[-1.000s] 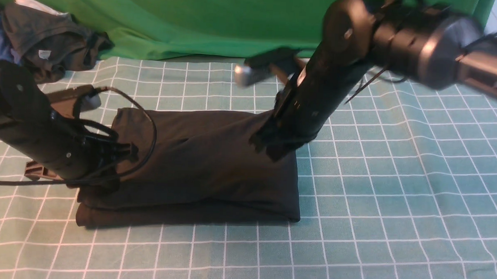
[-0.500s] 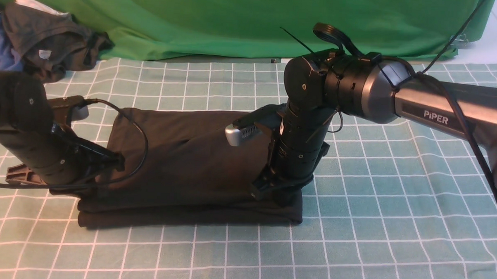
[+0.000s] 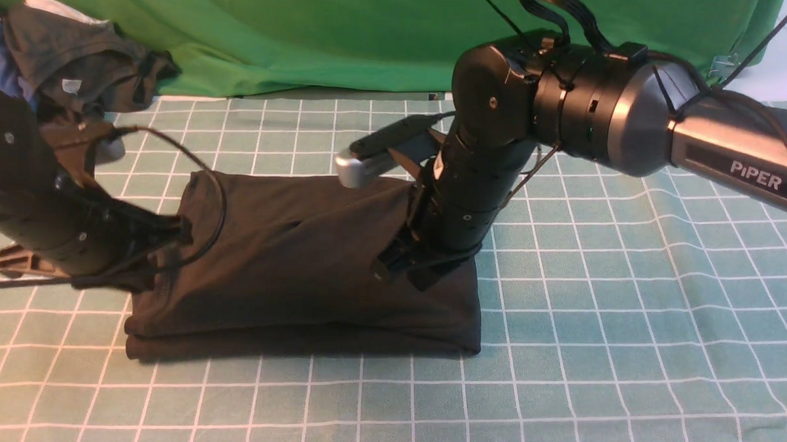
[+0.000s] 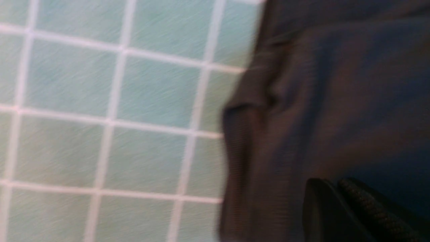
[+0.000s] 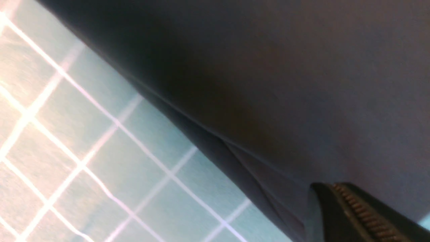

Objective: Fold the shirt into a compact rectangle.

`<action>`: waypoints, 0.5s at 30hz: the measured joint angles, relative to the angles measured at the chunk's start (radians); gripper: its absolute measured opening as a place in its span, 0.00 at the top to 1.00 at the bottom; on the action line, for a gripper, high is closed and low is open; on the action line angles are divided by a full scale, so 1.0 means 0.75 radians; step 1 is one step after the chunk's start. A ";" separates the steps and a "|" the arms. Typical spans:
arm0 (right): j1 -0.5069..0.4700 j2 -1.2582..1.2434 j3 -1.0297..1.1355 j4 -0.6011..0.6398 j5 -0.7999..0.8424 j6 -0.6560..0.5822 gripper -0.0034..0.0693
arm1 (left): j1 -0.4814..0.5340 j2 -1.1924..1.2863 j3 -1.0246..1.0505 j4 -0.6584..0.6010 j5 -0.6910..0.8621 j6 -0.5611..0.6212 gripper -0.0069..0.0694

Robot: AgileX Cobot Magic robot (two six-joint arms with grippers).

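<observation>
Both clamped grippers, left gripper [image 3: 163, 242] and right gripper [image 3: 408, 267], hover empty over the black shirt [image 3: 300, 257] mid-fold; next, probably fold it further.

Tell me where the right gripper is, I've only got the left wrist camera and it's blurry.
Observer: The right gripper is shut over the shirt's right side, apparently holding nothing.
Operator: Is the shirt lying flat?
Observer: Yes. Its lower layers lie on the checked cloth, and the top layer lies flat on them, held by neither gripper.
Operator: Anything else nearby?
Observer: A pile of other clothes sits at the far left corner, apart from the shirt.
</observation>
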 joint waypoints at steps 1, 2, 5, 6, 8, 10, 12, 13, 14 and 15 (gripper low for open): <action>0.006 0.004 0.000 0.006 -0.005 0.000 0.92 | -0.010 -0.009 0.000 -0.036 -0.008 0.029 0.89; 0.009 0.011 0.000 0.007 -0.007 -0.002 0.92 | -0.019 -0.012 0.000 -0.060 -0.009 0.048 0.89; 0.011 0.045 0.000 0.010 0.001 -0.002 0.92 | -0.039 -0.003 0.005 -0.094 -0.013 0.080 0.89; 0.011 0.067 0.000 0.009 0.017 -0.002 0.92 | -0.042 0.010 0.023 -0.102 -0.021 0.087 0.89; 0.010 0.106 0.000 0.008 0.056 -0.002 0.92 | -0.042 0.040 0.069 -0.104 -0.034 0.093 0.89; 0.010 0.127 0.000 0.001 0.089 -0.002 0.92 | -0.042 0.064 0.101 -0.104 -0.038 0.094 0.89; 0.010 0.150 0.000 -0.018 0.120 0.004 0.92 | -0.043 0.104 0.187 -0.104 -0.063 0.094 0.89; 0.010 0.150 0.000 -0.027 0.123 0.011 0.92 | -0.045 0.110 0.213 -0.104 -0.070 0.096 0.89; 0.008 0.149 0.000 -0.033 0.126 0.019 0.92 | -0.045 0.111 0.231 -0.104 -0.073 0.096 0.89; 0.007 0.143 0.000 -0.038 0.130 0.023 0.92 | -0.045 0.107 0.238 -0.104 -0.073 0.096 0.89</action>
